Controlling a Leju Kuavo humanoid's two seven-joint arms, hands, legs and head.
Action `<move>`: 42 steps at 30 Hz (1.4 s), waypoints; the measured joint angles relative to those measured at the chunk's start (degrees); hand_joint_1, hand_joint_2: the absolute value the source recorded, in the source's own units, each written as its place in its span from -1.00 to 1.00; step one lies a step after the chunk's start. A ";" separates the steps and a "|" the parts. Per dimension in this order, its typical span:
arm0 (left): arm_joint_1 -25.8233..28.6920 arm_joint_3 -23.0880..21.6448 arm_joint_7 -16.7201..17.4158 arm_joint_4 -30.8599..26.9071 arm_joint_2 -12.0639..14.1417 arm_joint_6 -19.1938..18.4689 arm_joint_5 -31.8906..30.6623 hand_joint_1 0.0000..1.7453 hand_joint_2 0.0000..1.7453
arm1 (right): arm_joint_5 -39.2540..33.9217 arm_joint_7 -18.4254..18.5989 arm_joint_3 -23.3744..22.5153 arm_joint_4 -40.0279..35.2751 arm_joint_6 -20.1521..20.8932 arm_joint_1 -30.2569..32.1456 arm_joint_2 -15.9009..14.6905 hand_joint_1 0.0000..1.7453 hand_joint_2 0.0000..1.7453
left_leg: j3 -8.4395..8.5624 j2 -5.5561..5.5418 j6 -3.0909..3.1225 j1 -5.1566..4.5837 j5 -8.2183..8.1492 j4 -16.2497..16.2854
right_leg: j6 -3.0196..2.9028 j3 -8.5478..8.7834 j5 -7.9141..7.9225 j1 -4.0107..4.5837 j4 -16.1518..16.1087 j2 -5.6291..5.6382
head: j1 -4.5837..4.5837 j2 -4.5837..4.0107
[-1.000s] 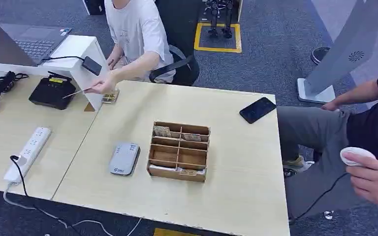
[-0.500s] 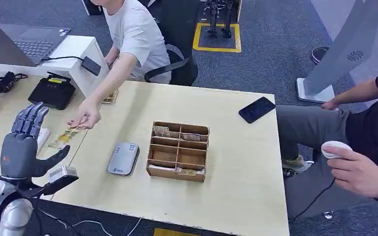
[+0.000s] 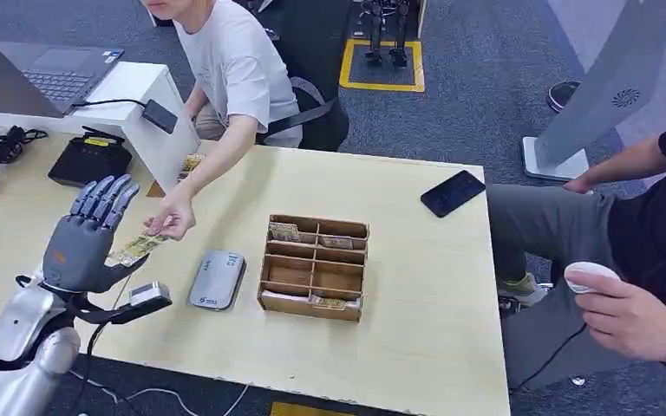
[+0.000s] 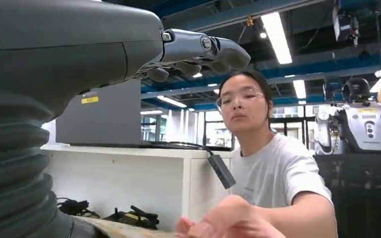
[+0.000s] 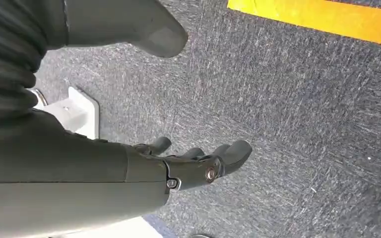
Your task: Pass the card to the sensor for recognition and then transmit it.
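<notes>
A pale wood-grain table (image 3: pixel 416 295) is seen over speckled dark grey carpet (image 3: pixel 477 95) marked with a yellow rectangle outline (image 3: pixel 385 85). The left hand (image 3: pixel 82 243) is coloured dark grey, its arm silver. A yellowish patterned card (image 3: pixel 137 249) is seen. The sensor (image 3: pixel 218 280) is light grey, the divided box (image 3: pixel 315 266) brown, the phone (image 3: pixel 454 193) black, and the person's shirt (image 3: pixel 238 65) white.

A wooden divided box (image 3: pixel 316 267) sits mid-table, a black phone (image 3: pixel 453 192) near the far edge.
</notes>
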 joint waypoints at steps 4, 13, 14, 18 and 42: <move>-0.69 -1.79 0.07 1.57 1.07 0.31 -0.09 -1.00 1.00 | 0.00 0.00 0.46 0.55 0.00 -0.16 -0.28 -1.00 1.00 | -0.03 0.00 0.00 0.00 0.00 0.00 | 0.00 -0.03 0.00 0.00 0.00 0.00 | -0.02 0.00; -0.79 -2.53 0.39 3.01 1.55 0.35 2.06 -1.00 1.00 | 0.00 -0.17 1.16 0.85 -0.13 -0.32 -0.39 -1.00 1.00 | -0.04 0.00 0.00 0.01 0.00 0.00 | 0.00 -0.04 0.00 0.00 0.01 0.00 | -0.02 0.00; -0.79 -2.58 0.39 3.17 1.68 0.33 2.45 -1.00 1.00 | 0.00 -0.15 1.25 0.92 -0.13 -0.35 -0.41 -1.00 1.00 | -0.04 0.00 0.00 0.01 0.00 0.00 | 0.00 -0.04 0.00 0.00 0.01 0.00 | -0.02 0.00; -0.53 -2.58 0.37 3.34 1.92 0.22 4.05 -1.00 1.00 | 0.00 0.02 1.64 1.11 -0.13 -0.36 -0.41 -1.00 1.00 | -0.05 0.00 0.00 0.01 0.00 0.00 | 0.00 -0.04 0.00 0.00 0.01 0.00 | -0.02 0.00; 1.64 -1.73 0.20 3.34 2.08 -1.75 8.31 1.00 1.00 | 0.00 0.24 2.45 1.60 -0.59 -0.48 -0.41 -1.00 1.00 | -0.07 -0.01 0.01 0.01 0.01 0.00 | 0.00 -0.03 0.00 0.00 0.01 -0.03 | -0.02 0.00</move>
